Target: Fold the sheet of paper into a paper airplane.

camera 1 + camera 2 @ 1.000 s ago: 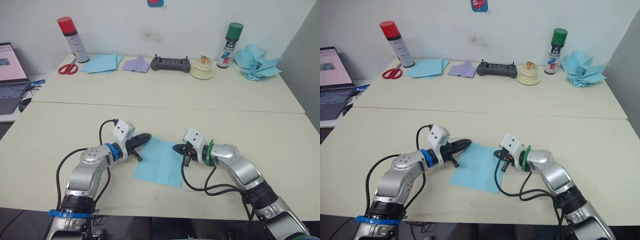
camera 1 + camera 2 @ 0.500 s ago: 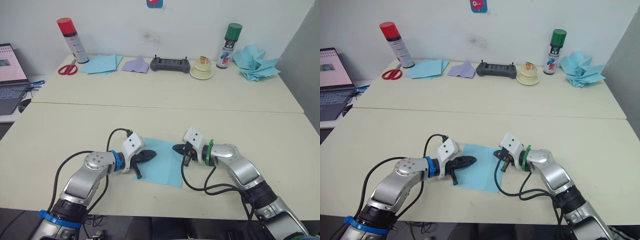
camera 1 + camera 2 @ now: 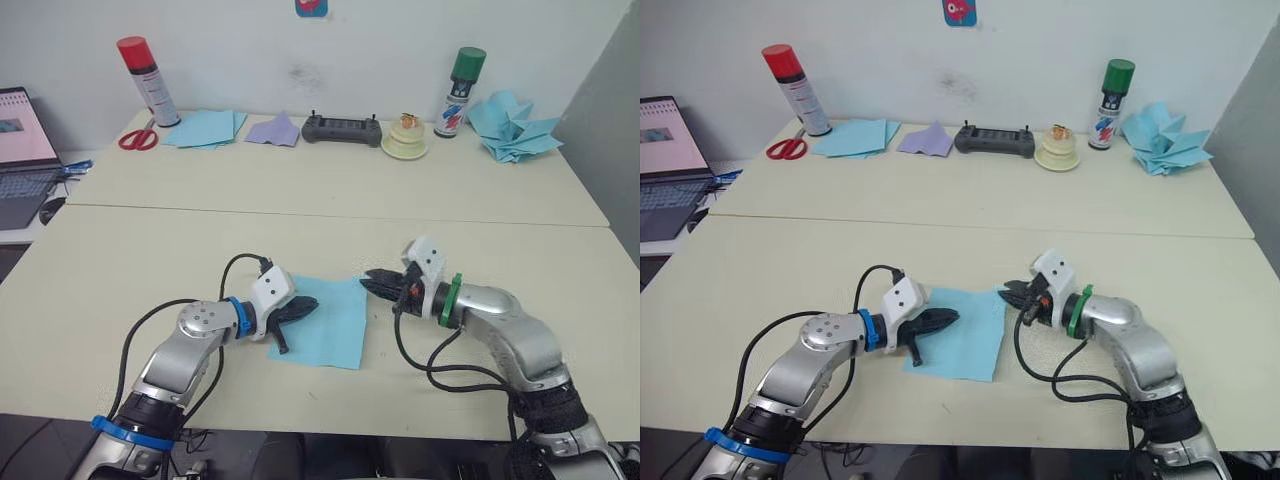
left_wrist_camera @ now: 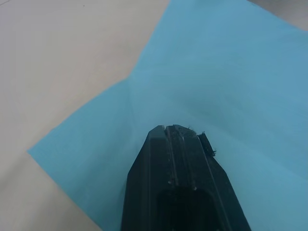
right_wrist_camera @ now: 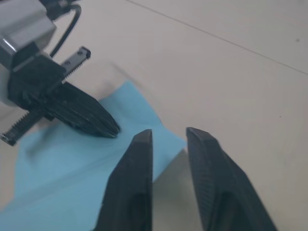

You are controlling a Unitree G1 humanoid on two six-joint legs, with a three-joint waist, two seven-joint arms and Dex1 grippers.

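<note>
The sheet of paper is lying flat on the near table, between the two arms. The left gripper is resting on the sheet's left part with its fingers pressed together; the left wrist view is confirming this, showing the two black fingers meeting at the tip over the blue surface, with a faint crease running across the paper there. The right gripper is hovering at the sheet's far right corner; from the head views its fingers are hard to separate, but the right wrist view is showing them slightly apart, a narrow gap between them, nothing held, the paper's corner just beyond the tips. Whether those tips are touching the paper cannot be told. The far row is holding a lavender paper piece and a heap of blue darts.
</note>
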